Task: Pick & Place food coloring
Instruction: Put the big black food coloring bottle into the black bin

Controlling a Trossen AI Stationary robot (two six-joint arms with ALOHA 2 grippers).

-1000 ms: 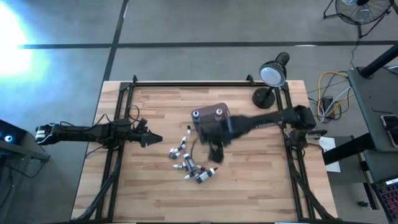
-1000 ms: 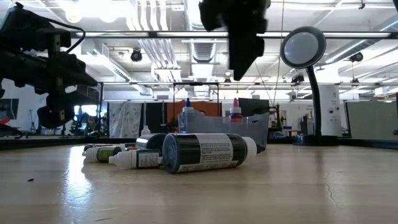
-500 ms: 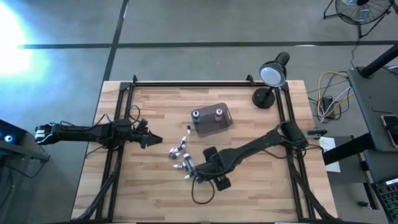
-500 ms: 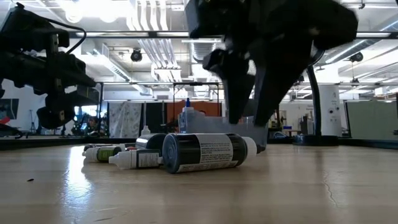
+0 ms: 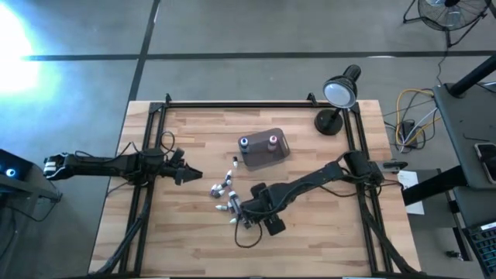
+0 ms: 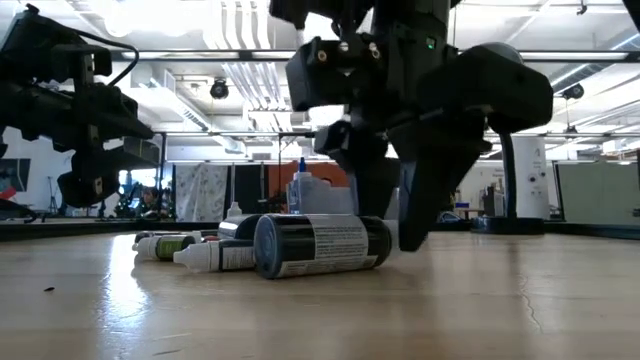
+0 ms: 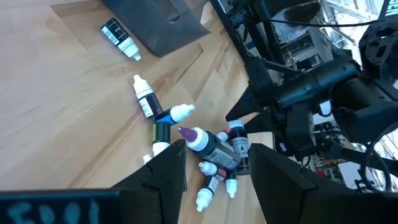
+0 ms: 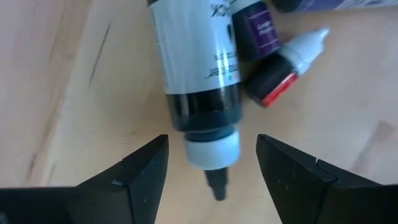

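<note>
Several small food coloring bottles (image 5: 229, 198) lie on their sides in a loose pile on the wooden table. The largest, a dark bottle with a white label (image 8: 199, 68) and white cap (image 8: 211, 149), lies nearest the near edge (image 6: 320, 245). My right gripper (image 5: 249, 217) is low over it and open, its fingers (image 8: 134, 174) on either side of the cap without touching. Two more bottles (image 5: 245, 142) stand in the smoky-grey tub (image 5: 263, 155). My left gripper (image 5: 194, 175) waits open to the left of the pile (image 7: 214, 149).
A desk lamp (image 5: 337, 101) stands at the far right corner. The grey tub sits just beyond the pile toward the far edge. A black metal frame (image 5: 147, 155) runs along the table's sides. Bare wood lies toward the near edge (image 5: 310, 248).
My right gripper has swung from above the tub toward the near edge and come down to the pile, ending low with its fingers on either side of the dark bottle's cap end. The left arm has kept still.
</note>
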